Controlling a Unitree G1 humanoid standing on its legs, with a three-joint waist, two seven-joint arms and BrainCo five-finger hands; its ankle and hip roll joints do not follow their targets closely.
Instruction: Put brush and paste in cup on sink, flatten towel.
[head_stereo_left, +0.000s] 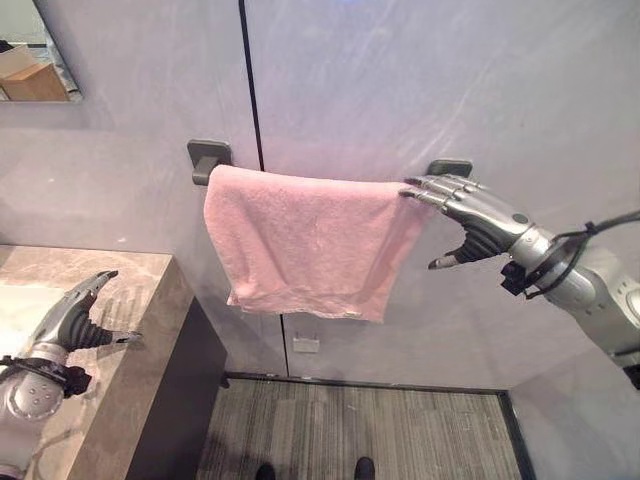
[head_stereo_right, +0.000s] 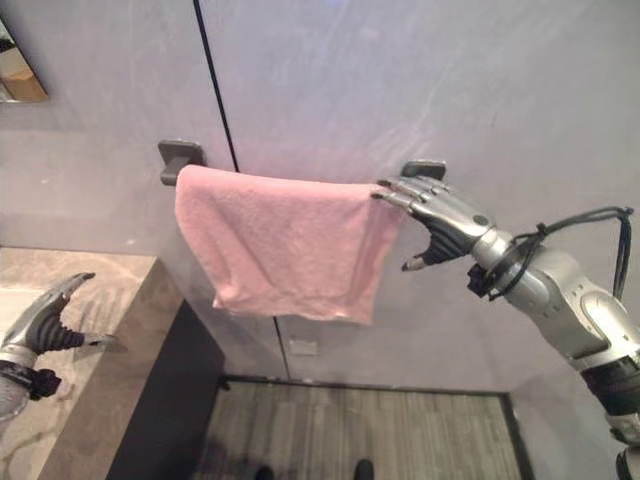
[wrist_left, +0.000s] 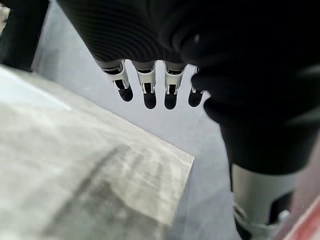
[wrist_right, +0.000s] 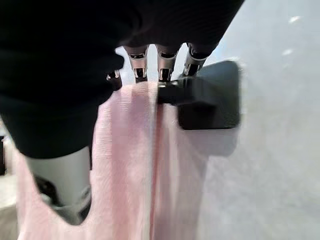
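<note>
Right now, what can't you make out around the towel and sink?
- Towel rail: under the cloth in both eye views.
- Right robot hand fingertips: whether they touch the towel's edge is unclear; right wrist view blurs there.
- Sink top: cut off by the eye views' left edge, partly behind the left robot hand.

Hidden and cut-off parts

The rail is covered by the towel (head_stereo_left: 305, 240) between its two brackets (head_stereo_left: 208, 158). The mirror (head_stereo_left: 35, 55) is cut off at the frame's edge. The right hand (wrist_right: 145, 67) fingertips are blurred against the towel.
</note>
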